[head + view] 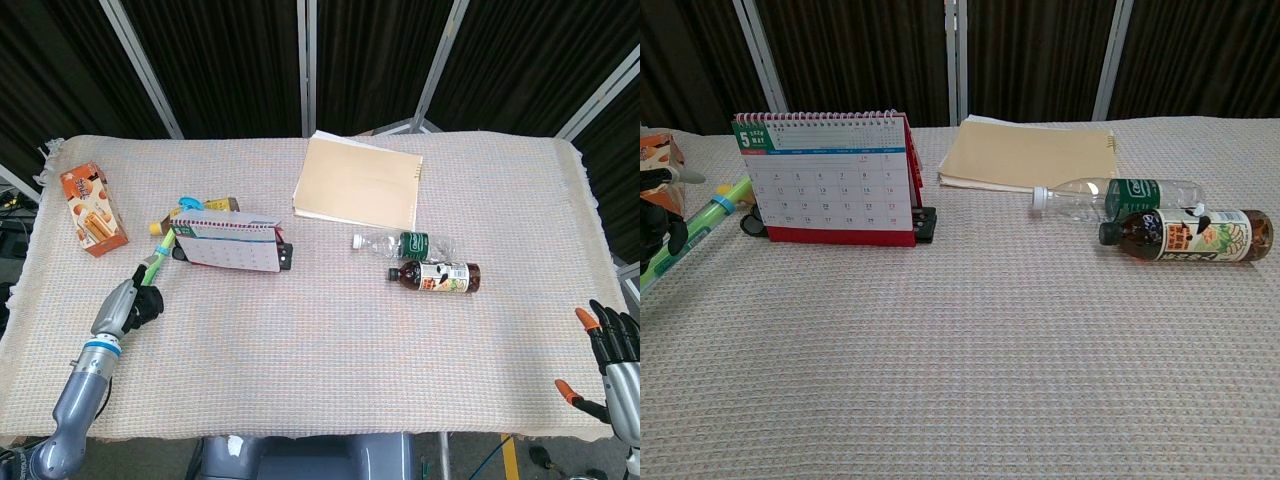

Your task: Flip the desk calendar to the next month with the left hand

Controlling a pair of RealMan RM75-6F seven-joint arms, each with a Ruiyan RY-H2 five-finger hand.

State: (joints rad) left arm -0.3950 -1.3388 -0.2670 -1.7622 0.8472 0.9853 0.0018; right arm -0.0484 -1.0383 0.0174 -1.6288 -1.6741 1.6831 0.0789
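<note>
The desk calendar (228, 243) stands left of centre on the cloth, with a red base and a white spiral top. In the chest view the calendar (825, 180) shows its May page. My left hand (128, 308) hovers low, front-left of the calendar and apart from it, over the green tube, fingers pointing toward the calendar and holding nothing. Only the dark fingers of my left hand (654, 222) show at the chest view's left edge. My right hand (612, 358) hovers above the table's front right corner, fingers spread and empty.
A long green tube (152, 272) lies left of the calendar, and an orange snack box (93, 208) sits further left. A black clip (285, 256) sits by the calendar's right end. A tan folder (360, 185) lies behind, with a clear bottle (405, 242) and a brown bottle (440, 276) to the right.
</note>
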